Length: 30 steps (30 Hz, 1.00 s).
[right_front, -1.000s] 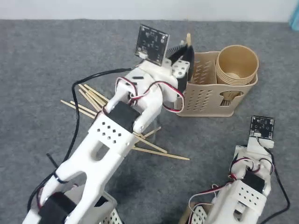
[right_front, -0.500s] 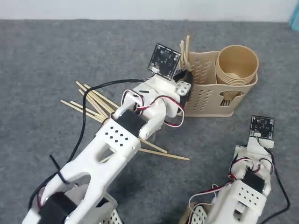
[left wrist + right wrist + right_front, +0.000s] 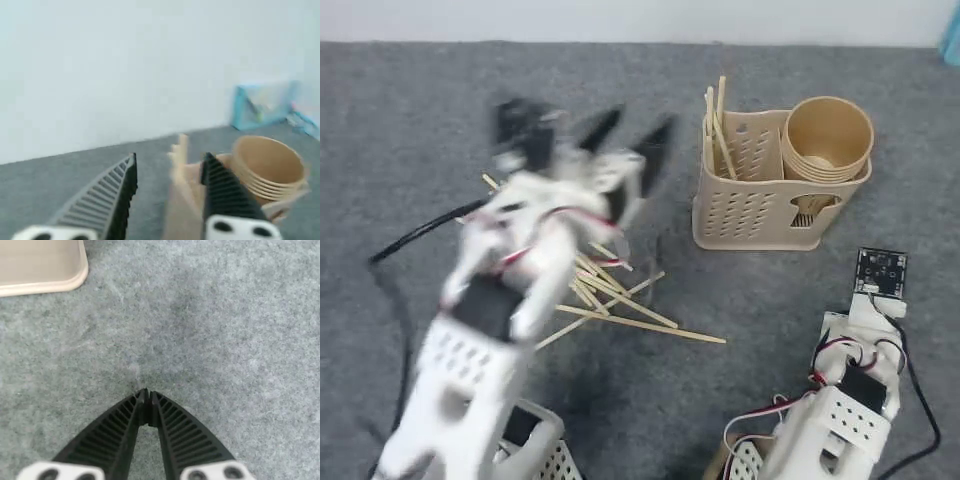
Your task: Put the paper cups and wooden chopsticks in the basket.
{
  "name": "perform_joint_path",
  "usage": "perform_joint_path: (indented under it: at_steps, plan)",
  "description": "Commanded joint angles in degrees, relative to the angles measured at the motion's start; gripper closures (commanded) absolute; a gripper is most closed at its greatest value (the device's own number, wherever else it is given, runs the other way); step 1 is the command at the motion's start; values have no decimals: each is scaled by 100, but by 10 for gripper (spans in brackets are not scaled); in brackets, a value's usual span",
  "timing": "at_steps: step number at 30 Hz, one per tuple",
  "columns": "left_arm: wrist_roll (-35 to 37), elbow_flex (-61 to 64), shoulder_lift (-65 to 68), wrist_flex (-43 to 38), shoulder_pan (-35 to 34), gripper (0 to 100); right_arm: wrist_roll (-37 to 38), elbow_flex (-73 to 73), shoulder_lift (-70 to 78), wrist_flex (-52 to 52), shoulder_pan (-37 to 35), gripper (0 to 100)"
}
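A tan perforated basket (image 3: pixel 750 212) stands on grey carpet (image 3: pixel 410 110). One of its compartments holds a nested stack of paper cups (image 3: pixel 828 140), whose rims rise above the basket's wall. The other compartment holds a few wooden chopsticks (image 3: pixel 716 125) that stand on end and lean, with their tips well above the rim. On the carpet beside the basket, on its chopstick-compartment side, lies a scattered pile of loose chopsticks (image 3: pixel 620 305), crossing one another, apart from the basket's wall. Above that pile, and near the same side of the basket, the left gripper (image 3: pixel 635 135) hangs in the air, blurred, with its jaws spread wide and nothing between them. In the left wrist view the left gripper (image 3: pixel 167 185) frames the basket (image 3: pixel 180 215), the chopstick tips and the cups (image 3: pixel 267 165) behind its parted fingers (image 3: pixel 107 200), and a blue box (image 3: pixel 260 105) sits against a white wall (image 3: pixel 125 60) beyond the basket. On the basket's near side, toward the robot's base, the right arm (image 3: pixel 855 400) is folded low. The right gripper (image 3: pixel 146 394) points down at bare carpet, its jaws pressed together on nothing, with a corner of the basket (image 3: pixel 40 265) close by.
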Motion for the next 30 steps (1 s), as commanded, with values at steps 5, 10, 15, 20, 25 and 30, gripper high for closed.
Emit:
perform_joint_path:
  at_steps: [5, 10, 15, 20, 25, 30]
  plan:
    - [-18, 382, -1829, 1714, -1969, 985, 88, -62, -127, -101, 84, 990]
    - [-62, 1578, -2558, 1925, -2927, 988, 88, -114, -127, -92, 48, 990]
    - [-88, 3319, -3323, 1442, -3859, 987, 158, -835, -92, 681, 75, 990]
    - [-967, 4910, -4114, 923, -4545, 987, 536, -2611, -66, 2158, 75, 990]
    - [-1029, 6079, -5002, 747, -4905, 987, 563, -4404, -57, 3222, 13, 969]
    - [-1248, 6229, -5389, 1011, -4853, 987, 290, -6004, 681, 3899, -180, 924]
